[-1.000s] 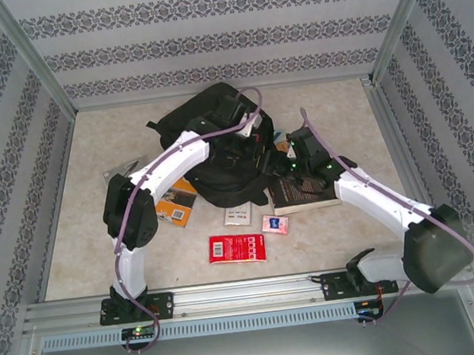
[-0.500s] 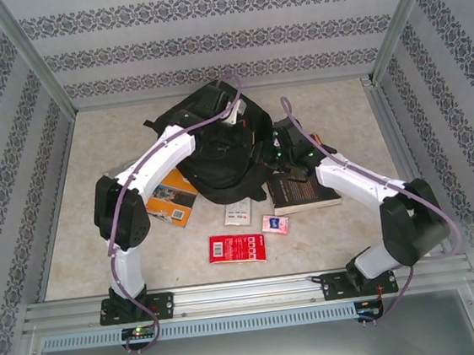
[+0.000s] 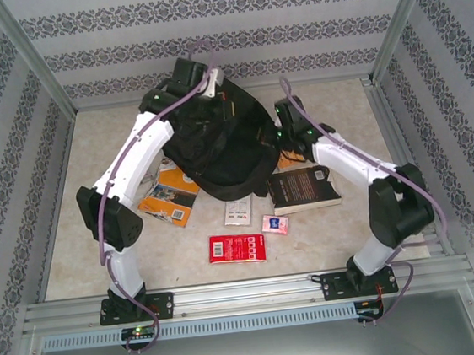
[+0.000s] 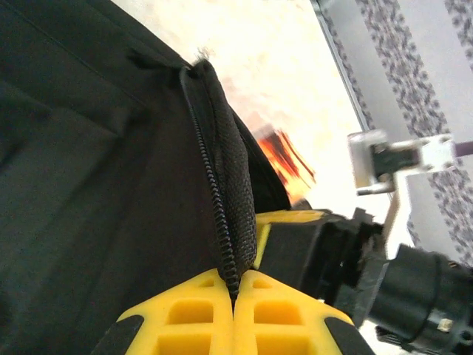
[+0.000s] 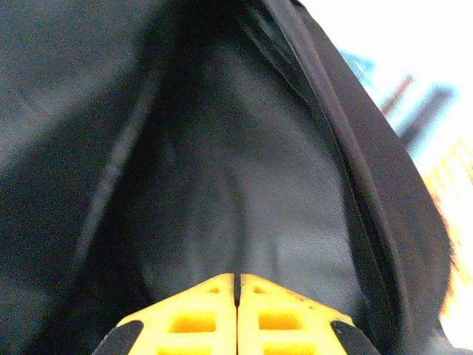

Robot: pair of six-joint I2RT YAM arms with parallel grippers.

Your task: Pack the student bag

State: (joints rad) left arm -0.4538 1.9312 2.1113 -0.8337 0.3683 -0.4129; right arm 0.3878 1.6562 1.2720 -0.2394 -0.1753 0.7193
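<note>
Left claw (image 4: pixel 233 290), pressed together, pinches the zipper edge of the large black soft fabric backpack (image 4: pixel 89 192). Right claw (image 5: pixel 236 287), pressed together, meets its fabric. The backpack sits far-middle on the beige counter (image 3: pixel 66 246).

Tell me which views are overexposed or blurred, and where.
Left wrist: the table beyond the backpack is washed out to white, and an orange item is blurred. Right wrist: bright, unfocused right edge. Top external: evenly lit, sharp.
</note>
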